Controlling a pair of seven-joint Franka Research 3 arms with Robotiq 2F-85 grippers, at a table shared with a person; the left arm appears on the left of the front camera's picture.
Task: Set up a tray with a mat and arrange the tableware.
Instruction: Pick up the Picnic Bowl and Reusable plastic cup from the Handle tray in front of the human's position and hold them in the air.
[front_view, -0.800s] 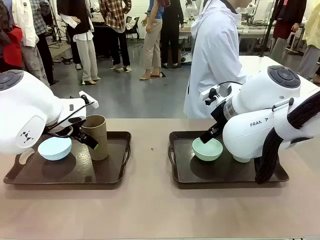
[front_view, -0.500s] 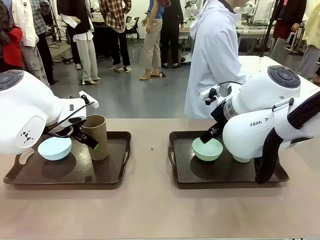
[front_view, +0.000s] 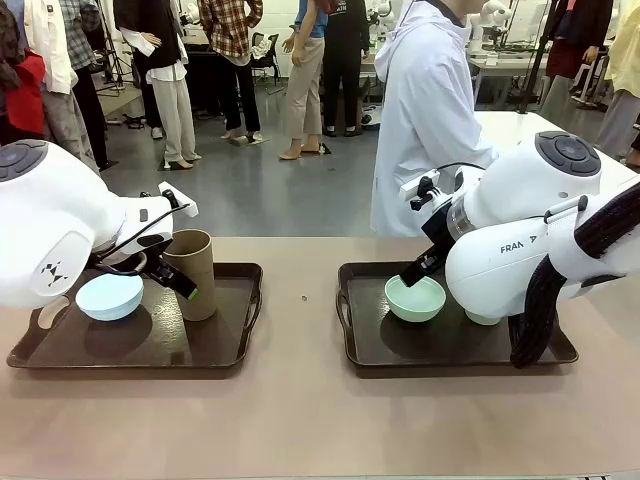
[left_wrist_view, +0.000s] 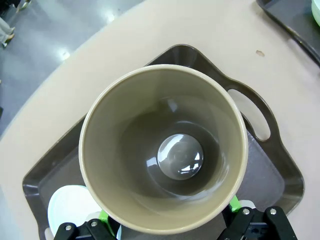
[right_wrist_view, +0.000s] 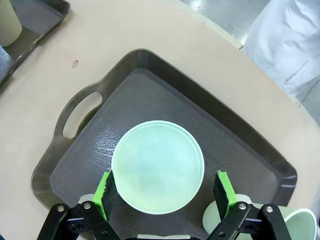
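On the left tray we see the pale blue bowl, then the upright tan-brown cup, flanked by the spread left tool. On the right tray, the right tool stands spread either side of the mint green bowl.

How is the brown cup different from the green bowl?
The tan-brown cup is tall and narrow; the mint green bowl is low and wide. The cup is brown, the bowl pale green. The cup stands on the left tray, the bowl on the right tray. Both are empty, open side up, and look like matte plastic.
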